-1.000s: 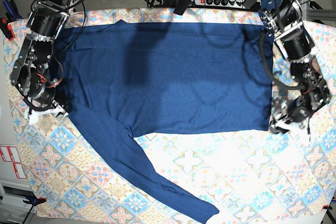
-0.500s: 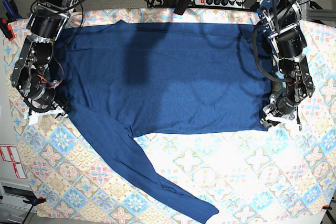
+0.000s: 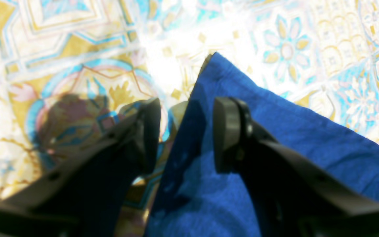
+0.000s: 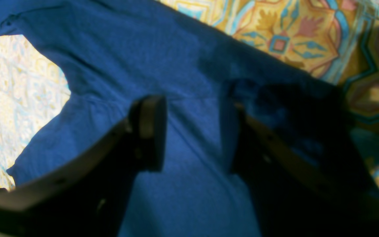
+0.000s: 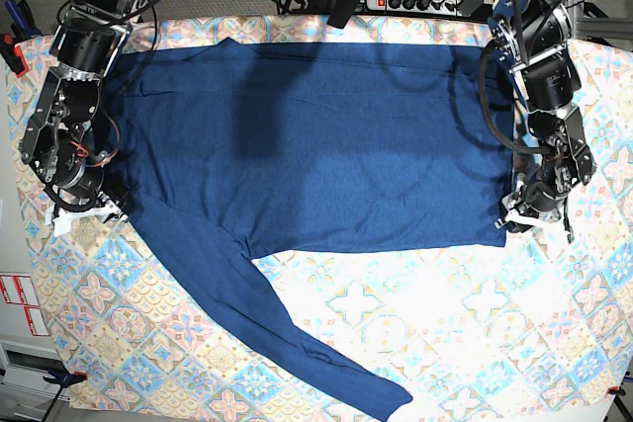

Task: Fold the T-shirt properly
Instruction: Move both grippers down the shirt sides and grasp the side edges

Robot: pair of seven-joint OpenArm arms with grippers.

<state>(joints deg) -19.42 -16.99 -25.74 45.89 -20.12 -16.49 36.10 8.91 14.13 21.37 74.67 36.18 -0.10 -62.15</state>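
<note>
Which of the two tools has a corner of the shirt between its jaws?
The left tool: the shirt hem corner pokes up between its open jaws. The right tool hovers over flat fabric.

Both arms are mostly black metal with exposed frames and bundles of black cable looping along them. The right arm [image 5: 74, 96] has a bit of red wiring showing near the wrist, plus white plastic bits at the gripper end. The left arm [image 5: 544, 96] has the same white bits. Up close, the fingers [image 3: 229, 131] are matte black, flat-padded, with small holes along the sides.
</note>
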